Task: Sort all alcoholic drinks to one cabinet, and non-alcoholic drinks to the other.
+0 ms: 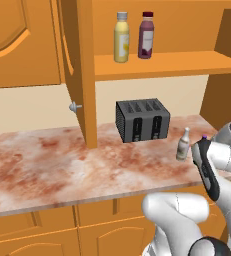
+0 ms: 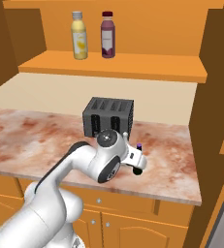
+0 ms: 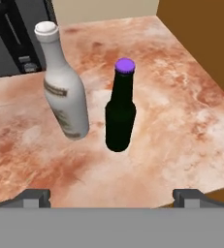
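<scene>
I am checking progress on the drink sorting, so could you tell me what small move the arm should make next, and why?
Probably ease the tool forward toward the dark bottle with its fingers spread. Both stout bottles, yellow and purple, already stand on the cabinet shelf, while the dark bottle and the pale bottle remain on the counter, and the dark one sits nearly centred ahead.

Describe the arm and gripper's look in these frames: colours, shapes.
Glossy white rounded arm links with dark grey joint discs and seams. A white wrist section precedes the gripper, whose two small, blocky dark grey finger tips rise at the hand view's bottom. No cables are visible.
</scene>
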